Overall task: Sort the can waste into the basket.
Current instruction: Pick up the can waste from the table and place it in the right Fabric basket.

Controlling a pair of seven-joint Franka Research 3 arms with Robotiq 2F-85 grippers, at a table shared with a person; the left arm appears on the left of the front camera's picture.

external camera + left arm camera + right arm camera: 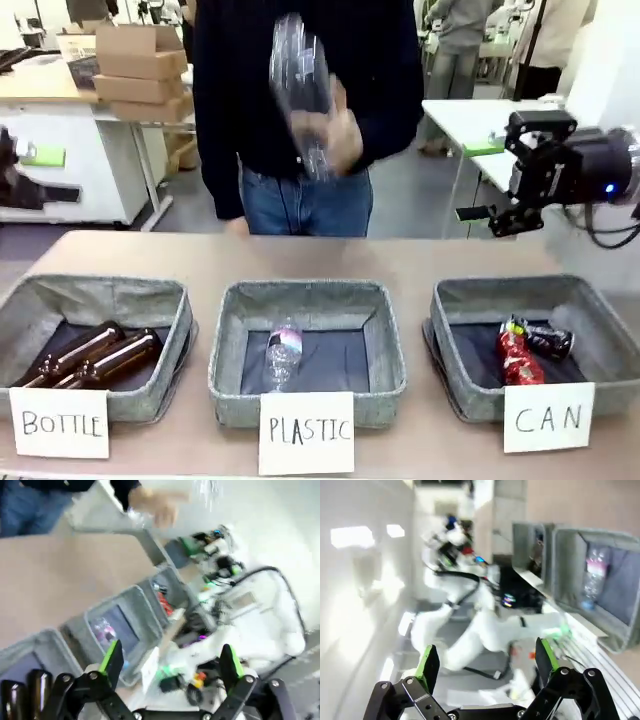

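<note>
The grey woven basket [520, 291] with the white "CAN" card [548, 417] stands at the front right of the table. Inside it lie a crushed red can [518, 358] and, touching it, a crushed black can [546, 340]. The left wrist view shows this basket [172, 577] farther off, with the red can [164, 603] in it. My left gripper [170, 664] is open and holds nothing. My right gripper [486, 661] is also open and bare. My right arm [560, 165] hangs high at the right, above and behind the basket.
A person at the far side holds a clear plastic bottle [300, 90] up, blurred by motion. The middle "PLASTIC" basket [305, 295] holds one clear bottle [283, 352]. The left "BOTTLE" basket [95, 292] holds brown glass bottles [95, 355].
</note>
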